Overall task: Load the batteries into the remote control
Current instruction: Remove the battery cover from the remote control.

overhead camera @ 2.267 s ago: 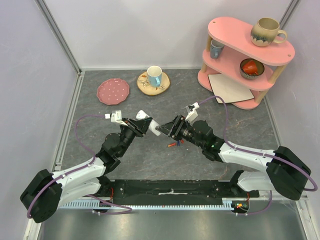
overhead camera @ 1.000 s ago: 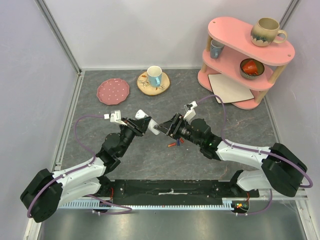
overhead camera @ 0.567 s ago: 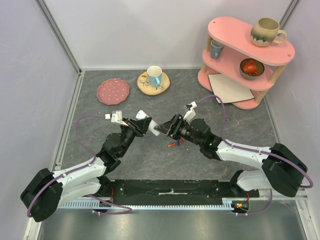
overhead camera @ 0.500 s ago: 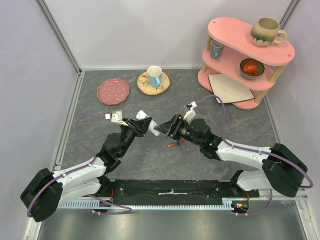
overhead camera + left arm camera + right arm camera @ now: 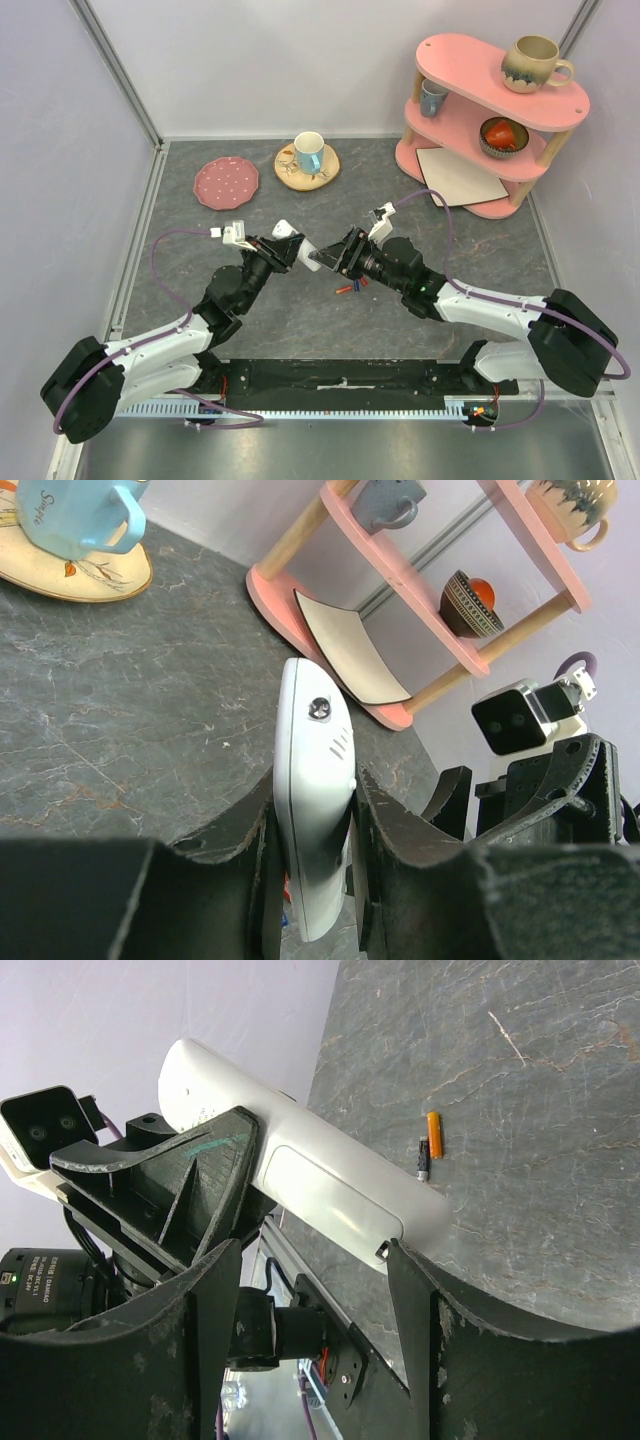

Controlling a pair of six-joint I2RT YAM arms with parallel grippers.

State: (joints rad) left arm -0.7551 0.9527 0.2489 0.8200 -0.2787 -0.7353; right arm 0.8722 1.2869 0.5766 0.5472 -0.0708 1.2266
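Nothing has shifted lately: the left claw (image 5: 312, 820) stays clamped on the remote (image 5: 312, 730), the right claw (image 5: 312, 1250) waits spread wide at its end, and the batteries (image 5: 431, 1142) lie unloaded on the counter (image 5: 320, 325).

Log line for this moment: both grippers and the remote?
left gripper: shut on white rectangular remote control | right gripper: open, flanking remote's end | battery cover: in place | orange cylindrical battery: on grey table

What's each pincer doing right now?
Left pincer: closed, holding the remote control.
Right pincer: open at the remote control's end, holding nothing.
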